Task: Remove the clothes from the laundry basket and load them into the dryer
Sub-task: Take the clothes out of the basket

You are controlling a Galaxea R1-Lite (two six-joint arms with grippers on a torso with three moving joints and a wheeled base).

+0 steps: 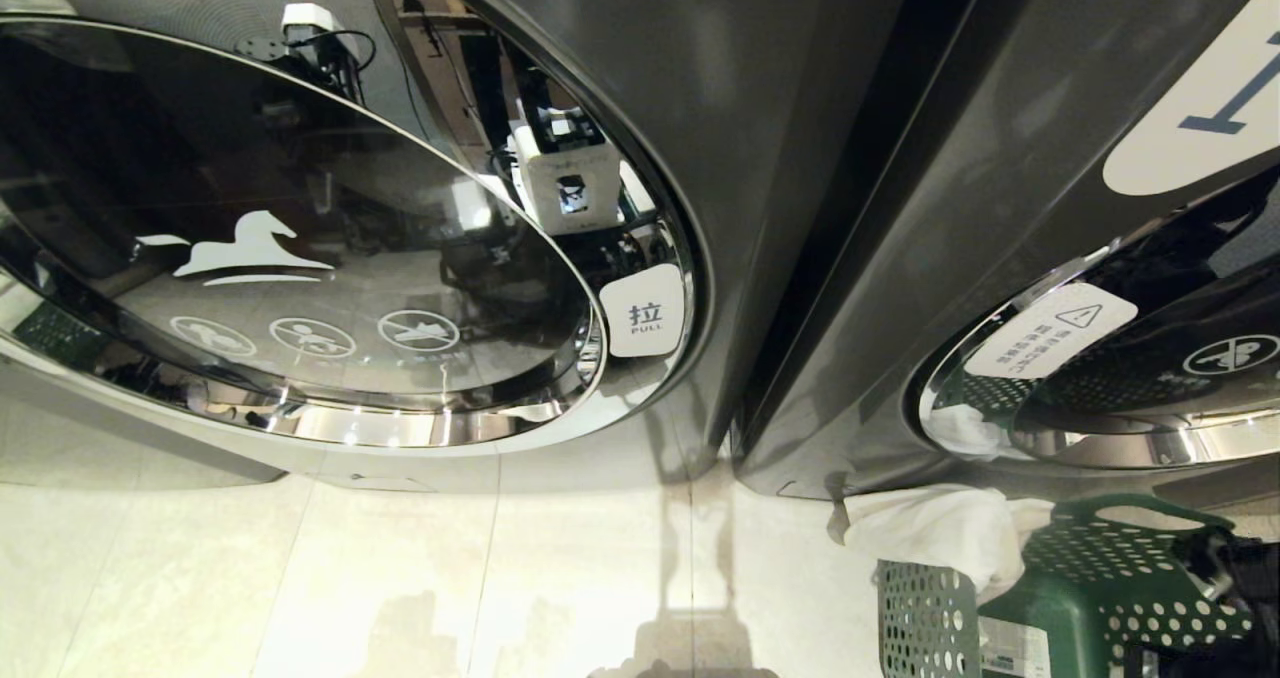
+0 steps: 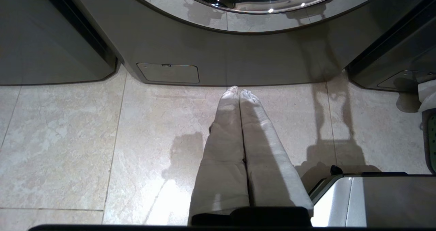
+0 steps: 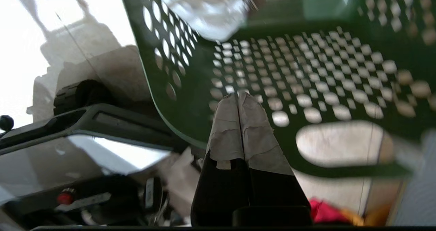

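Partly cropped, green laundry basket (image 1: 1090,598) holds white cloth (image 1: 940,533).

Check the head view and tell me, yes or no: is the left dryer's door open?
No, the round glass door sits shut in its frame, its PULL tag at the edge.

"拉 PULL" tag (image 1: 643,310) on dryer door (image 1: 300,258)

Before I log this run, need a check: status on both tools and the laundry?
Left tool shut, over floor. Right tool shut, empty, at green basket. White cloth draped over basket rim. Dryer door closed.
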